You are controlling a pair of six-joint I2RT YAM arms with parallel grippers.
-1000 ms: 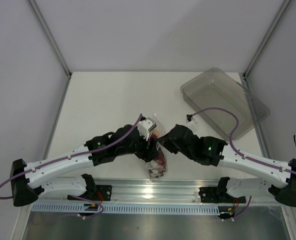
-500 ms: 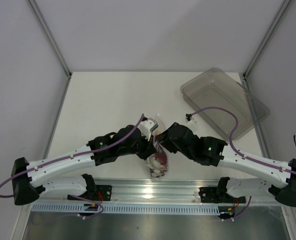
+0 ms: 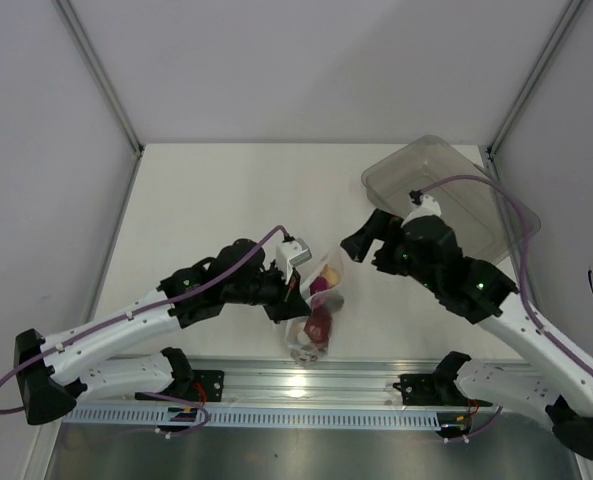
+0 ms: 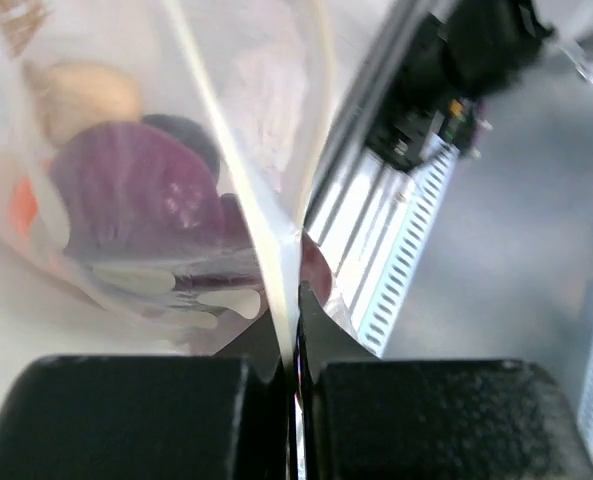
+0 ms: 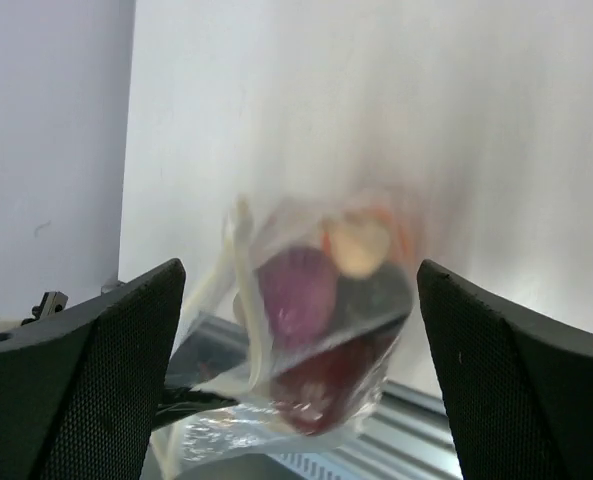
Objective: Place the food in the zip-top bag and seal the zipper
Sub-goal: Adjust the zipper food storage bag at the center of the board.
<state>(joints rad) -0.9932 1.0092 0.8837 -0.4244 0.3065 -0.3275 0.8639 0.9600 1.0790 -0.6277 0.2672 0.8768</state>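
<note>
Zip-top bag (image 3: pixel 318 305), holding the food (image 3: pixel 319 323), hangs above the table (image 3: pixel 206 200) well apart from the clear bin (image 3: pixel 476 215), to its near left. Left gripper (image 4: pixel 296 345) is clamped on the bag's edge, where the zipper (image 4: pixel 246 200) runs in. Right gripper (image 3: pixel 364 238), fingers spread wide, hovers just beside the bin's near-left corner, clear of the bag
</note>
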